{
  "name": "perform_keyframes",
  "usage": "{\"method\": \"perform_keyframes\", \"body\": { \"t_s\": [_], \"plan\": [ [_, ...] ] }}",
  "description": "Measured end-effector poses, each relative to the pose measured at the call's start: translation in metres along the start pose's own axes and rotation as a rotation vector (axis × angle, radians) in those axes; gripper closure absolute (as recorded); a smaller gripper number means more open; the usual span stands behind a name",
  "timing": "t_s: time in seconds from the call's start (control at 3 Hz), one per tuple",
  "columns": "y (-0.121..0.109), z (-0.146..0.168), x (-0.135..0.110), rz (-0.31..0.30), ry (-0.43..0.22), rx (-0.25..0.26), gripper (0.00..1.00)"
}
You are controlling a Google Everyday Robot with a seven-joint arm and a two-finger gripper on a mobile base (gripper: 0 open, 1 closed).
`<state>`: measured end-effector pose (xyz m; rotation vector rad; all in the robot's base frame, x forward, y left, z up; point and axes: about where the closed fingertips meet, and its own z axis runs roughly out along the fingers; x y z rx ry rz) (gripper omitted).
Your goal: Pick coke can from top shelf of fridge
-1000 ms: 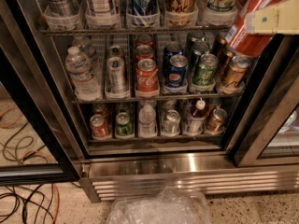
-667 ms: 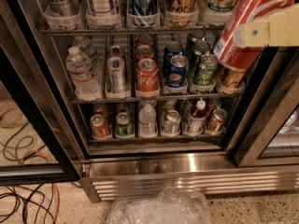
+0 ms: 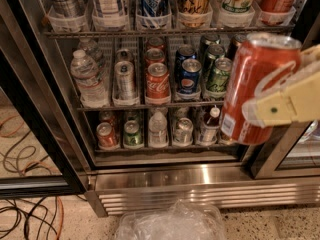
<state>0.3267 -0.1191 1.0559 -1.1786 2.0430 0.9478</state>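
My gripper (image 3: pixel 282 91) is at the right foreground, in front of the open fridge (image 3: pixel 165 176). Its beige fingers (image 3: pixel 280 108) are shut on the coke can (image 3: pixel 250 84), a red can with white script, a silver lid and a small white label patch. The can is held tilted, clear of the racks and near the camera. The top shelf (image 3: pixel 170 32) runs across the top of the view, a wire rack with clear trays holding several cans and bottles.
The middle rack holds a water bottle (image 3: pixel 86 76), a silver can (image 3: pixel 125 79), another red Coca-Cola can (image 3: pixel 158 81), a blue Pepsi can (image 3: pixel 189 79) and a green can (image 3: pixel 218 76). A crumpled plastic bag (image 3: pixel 172 224) and cables (image 3: pixel 25 219) lie on the floor.
The gripper with the coke can has come down and left from the upper right, toward the camera, so the can now looks much larger.
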Motion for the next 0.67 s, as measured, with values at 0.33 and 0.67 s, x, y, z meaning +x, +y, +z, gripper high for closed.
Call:
{"method": "perform_keyframes", "body": {
  "t_s": [0.33, 0.67],
  "plan": [
    [-0.0072, 0.0198, 0.0197, -0.016, 0.114, 0.03, 1.0],
    [-0.0111, 0.02, 0.0224, -0.017, 0.13, 0.051, 1.0]
  ]
}}
